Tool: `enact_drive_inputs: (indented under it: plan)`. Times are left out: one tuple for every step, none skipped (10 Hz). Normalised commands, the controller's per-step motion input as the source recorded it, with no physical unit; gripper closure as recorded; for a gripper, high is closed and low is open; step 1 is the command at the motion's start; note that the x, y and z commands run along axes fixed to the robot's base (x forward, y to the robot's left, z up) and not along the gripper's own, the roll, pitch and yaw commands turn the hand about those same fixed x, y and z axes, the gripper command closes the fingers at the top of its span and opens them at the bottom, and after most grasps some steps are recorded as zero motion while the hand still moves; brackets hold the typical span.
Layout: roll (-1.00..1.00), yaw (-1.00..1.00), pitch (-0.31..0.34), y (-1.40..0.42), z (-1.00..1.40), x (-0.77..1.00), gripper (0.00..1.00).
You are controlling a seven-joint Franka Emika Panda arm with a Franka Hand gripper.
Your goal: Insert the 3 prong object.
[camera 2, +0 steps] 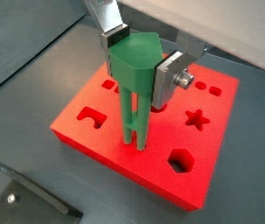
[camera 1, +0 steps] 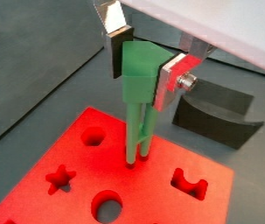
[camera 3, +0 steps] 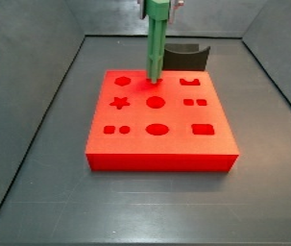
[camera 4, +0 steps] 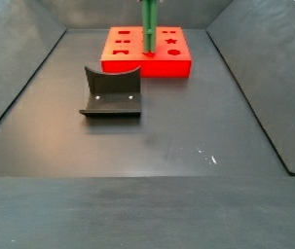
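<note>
The 3 prong object [camera 2: 135, 74] is a long green stick, held upright, and it shows in both wrist views [camera 1: 137, 87]. My gripper [camera 2: 141, 66] is shut on its thick top end, one silver finger [camera 1: 117, 52] on each side. Its prong tips [camera 1: 137, 157] meet the top of the red block [camera 1: 87, 188] at the middle hole of the back row. I cannot tell how deep the tips sit. In both side views the stick [camera 3: 153, 43] [camera 4: 149, 17] stands vertical on the red block [camera 3: 160, 144] [camera 4: 169, 66]. The gripper itself is almost out of both side views.
A dark grey curved holder [camera 4: 111, 92] stands on the floor beside the red block, and shows in a wrist view [camera 1: 216, 114] and a side view [camera 3: 183, 56]. The red block has several shaped holes, among them a star [camera 3: 119, 102] and a circle [camera 3: 157, 128]. Grey sloped walls [camera 3: 33, 144] surround the floor.
</note>
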Motion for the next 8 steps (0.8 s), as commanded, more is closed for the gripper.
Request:
enact_drive_inputs:
  plan:
    - [0.00, 0.24, -0.003, -0.12, -0.01, 0.00, 1.00]
    - [0.00, 0.01, 0.000, -0.11, -0.07, 0.05, 1.00]
    - [0.00, -0.05, -0.010, -0.07, -0.12, 0.12, 1.00]
    - [0.00, -0.29, -0.009, 0.04, -0.20, 0.07, 1.00]
    - [0.00, -0.36, 0.000, 0.06, -0.10, 0.08, 1.00]
    - [0.00, -0.43, 0.000, 0.08, -0.05, 0.15, 1.00]
    - [0.02, -0.41, 0.003, 0.11, -0.07, 0.07, 1.00]
    - [0.00, -0.28, 0.000, 0.01, -0.13, 0.00, 1.00]
